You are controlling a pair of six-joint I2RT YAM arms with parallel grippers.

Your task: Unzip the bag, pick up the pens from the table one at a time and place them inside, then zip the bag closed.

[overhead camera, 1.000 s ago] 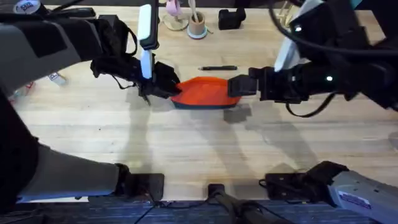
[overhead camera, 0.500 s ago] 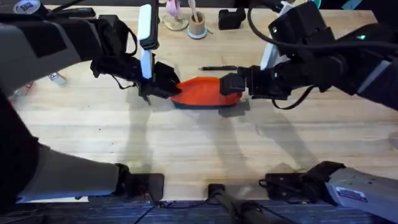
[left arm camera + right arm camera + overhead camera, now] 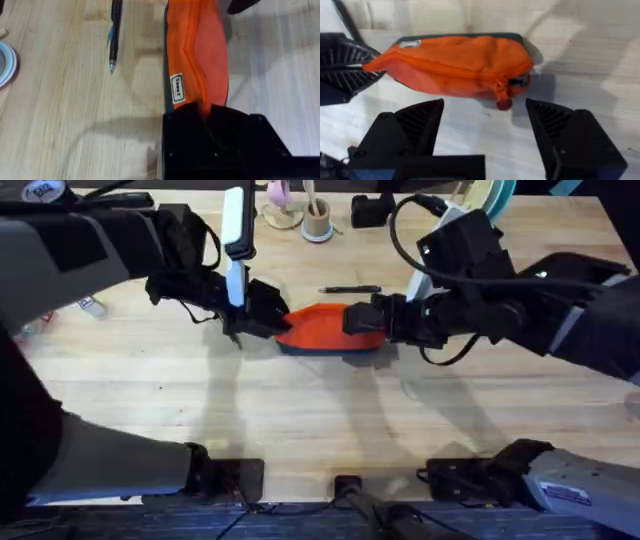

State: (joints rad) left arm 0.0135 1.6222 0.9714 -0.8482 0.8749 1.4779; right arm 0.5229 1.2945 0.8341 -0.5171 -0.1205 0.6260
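Observation:
The orange-red bag [image 3: 318,325] lies on the table [image 3: 300,420] with its dark base underneath. My left gripper [image 3: 270,322] is shut on its left end, pinching the fabric [image 3: 205,107]. My right gripper [image 3: 356,318] is open over the bag's right end. In the right wrist view its fingers [image 3: 420,122] straddle the zipper pull [image 3: 506,92] without touching it. The zipper looks closed along the bag [image 3: 455,62]. One dark pen [image 3: 350,289] lies just beyond the bag; it is the same pen [image 3: 115,35] seen beside the bag [image 3: 197,55] in the left wrist view.
At the far edge stand a cup of pale wooden sticks [image 3: 317,222], a black stapler [image 3: 372,210] and a pink item [image 3: 278,205]. A small white object [image 3: 90,305] lies at the left. A white coaster sits under the cup. The near half of the table is bare wood.
My right gripper has moved left, from beside the bag's right end to over it. The left gripper and the bag have stayed put.

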